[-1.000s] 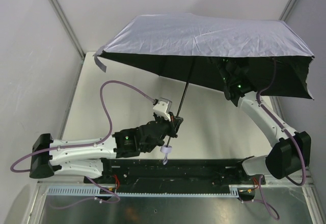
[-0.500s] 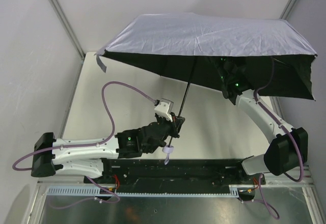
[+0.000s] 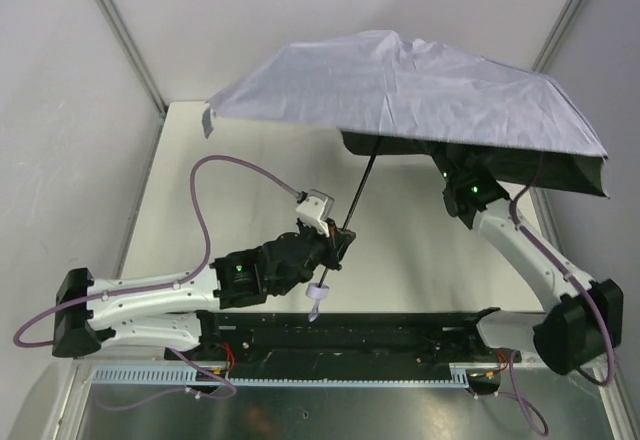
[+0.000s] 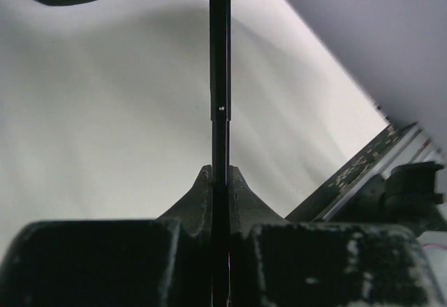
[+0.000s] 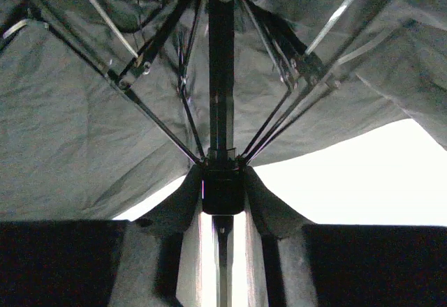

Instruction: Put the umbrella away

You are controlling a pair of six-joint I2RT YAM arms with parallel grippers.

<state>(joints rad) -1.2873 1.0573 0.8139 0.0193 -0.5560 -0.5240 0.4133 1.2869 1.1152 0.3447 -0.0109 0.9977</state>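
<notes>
Open lavender-grey fabric umbrella (image 3: 400, 90) being held up, tilted, over the white table (image 3: 200, 170), canopy twd the right side.
L claw (image 4: 219, 176) is clamping the thin black shaft (image 4: 219, 77) just above the small pale handle (image 3: 318, 295), prob. to steady it. R claw (image 5: 223, 174) is sitting under the canopy, fingers (image 5: 183, 202) pressing both sides of the black runner collar (image 5: 223, 194) where the ribs meet, apparently gripping it so it can slide down & fold the canopy.

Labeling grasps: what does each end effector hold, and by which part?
Left end effector clamps the umbrella by its black shaft, near the handle. Right end effector grips its runner.
</notes>
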